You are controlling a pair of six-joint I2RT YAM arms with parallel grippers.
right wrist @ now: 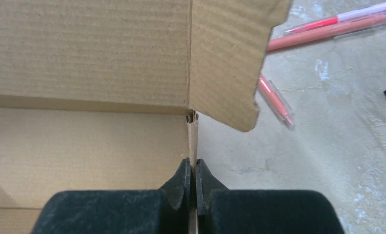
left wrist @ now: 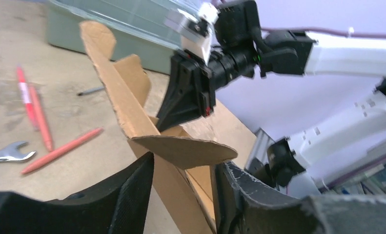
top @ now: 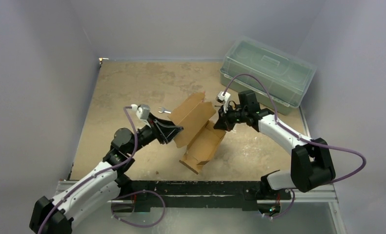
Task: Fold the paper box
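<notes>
The paper box (top: 196, 130) is a brown cardboard sheet, partly folded, lying at the middle of the table with one long panel standing up. My left gripper (top: 177, 130) is at its left side, open; in the left wrist view a side wall of the paper box (left wrist: 171, 190) runs between the spread fingers (left wrist: 132, 195), with a rounded flap just above them. My right gripper (top: 220, 122) is at the box's right end. In the right wrist view this gripper (right wrist: 193, 168) is shut on a thin upright cardboard wall of the paper box (right wrist: 83, 141).
A translucent green lidded bin (top: 266, 73) stands at the back right. A small wrench (top: 164, 111) lies just left of the box. Red pens (left wrist: 39, 117) and a dark pen (left wrist: 91, 90) lie on the table behind the box.
</notes>
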